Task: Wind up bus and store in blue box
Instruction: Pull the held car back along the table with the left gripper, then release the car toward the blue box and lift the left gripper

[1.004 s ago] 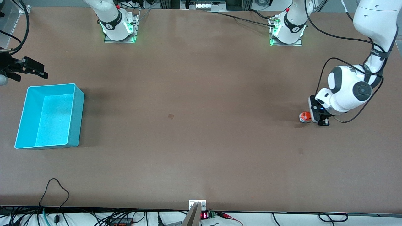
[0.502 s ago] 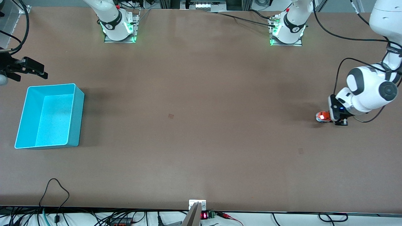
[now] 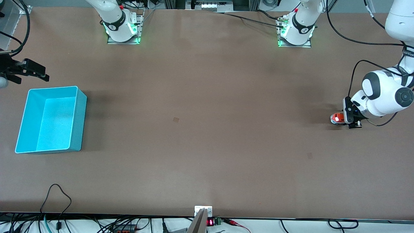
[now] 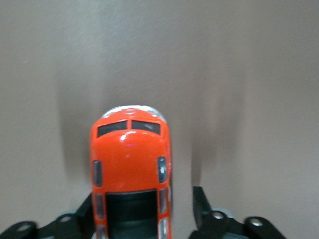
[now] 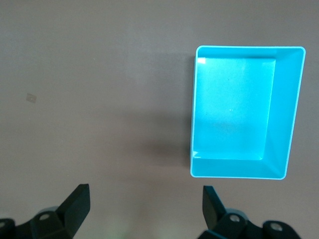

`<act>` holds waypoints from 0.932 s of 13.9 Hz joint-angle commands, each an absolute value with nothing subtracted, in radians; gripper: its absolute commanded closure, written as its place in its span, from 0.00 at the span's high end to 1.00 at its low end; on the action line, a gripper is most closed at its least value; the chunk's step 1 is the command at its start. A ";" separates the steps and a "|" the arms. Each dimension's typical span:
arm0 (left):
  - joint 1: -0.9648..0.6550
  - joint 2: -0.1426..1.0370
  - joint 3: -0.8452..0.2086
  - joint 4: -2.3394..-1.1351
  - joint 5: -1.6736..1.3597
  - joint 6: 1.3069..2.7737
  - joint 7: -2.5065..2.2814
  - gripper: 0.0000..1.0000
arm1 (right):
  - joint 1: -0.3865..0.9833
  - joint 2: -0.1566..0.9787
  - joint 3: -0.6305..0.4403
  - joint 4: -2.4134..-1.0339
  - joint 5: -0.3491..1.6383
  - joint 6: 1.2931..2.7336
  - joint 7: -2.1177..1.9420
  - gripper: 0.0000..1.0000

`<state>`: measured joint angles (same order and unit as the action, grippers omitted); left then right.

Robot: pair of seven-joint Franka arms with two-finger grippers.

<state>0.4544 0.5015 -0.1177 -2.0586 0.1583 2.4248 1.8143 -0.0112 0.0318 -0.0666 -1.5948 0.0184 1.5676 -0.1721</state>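
The orange bus [image 3: 336,118] stands on the table near the left arm's end, its white-grey front pointing toward the right arm's end. My left gripper [image 3: 348,121] is down at the table around the bus's rear. In the left wrist view the bus [image 4: 130,159] sits between the fingers of my left gripper [image 4: 142,215]: one finger is against its side, the other stands a small gap away. The blue box [image 3: 81,119] sits empty at the right arm's end. My right gripper [image 3: 46,73] waits open above the table beside the box, which also shows in the right wrist view [image 5: 281,109].
The two arm bases [image 3: 123,30] [image 3: 296,32] stand along the table's edge farthest from the front camera. Cables [image 3: 56,197] lie at the edge nearest to it. A small square mark [image 3: 176,119] sits mid-table.
My left gripper has slid with the bus along the table toward the left arm's end, far at first, then only a little. The right arm and the box have not moved.
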 commanded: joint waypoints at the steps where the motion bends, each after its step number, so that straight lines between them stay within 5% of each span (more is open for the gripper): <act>1: 0.433 0.436 -0.165 -1.970 0.179 2.245 1.827 1.00 | -0.015 0.034 -0.063 -1.586 0.021 1.568 -0.167 1.00; 6: 0.422 0.321 -0.233 -1.916 0.169 2.047 1.825 1.00 | -0.017 0.034 -0.063 -1.586 0.021 1.569 -0.166 1.00; 13: 0.269 0.305 -0.242 -1.781 0.080 2.054 1.734 1.00 | -0.017 0.048 -0.063 -1.586 0.020 1.563 -0.175 1.00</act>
<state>0.3116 0.3059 -0.2478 -1.8315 0.0961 2.0717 1.7878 -0.0112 0.0384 -0.0666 -1.5948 0.0184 1.5676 -0.1721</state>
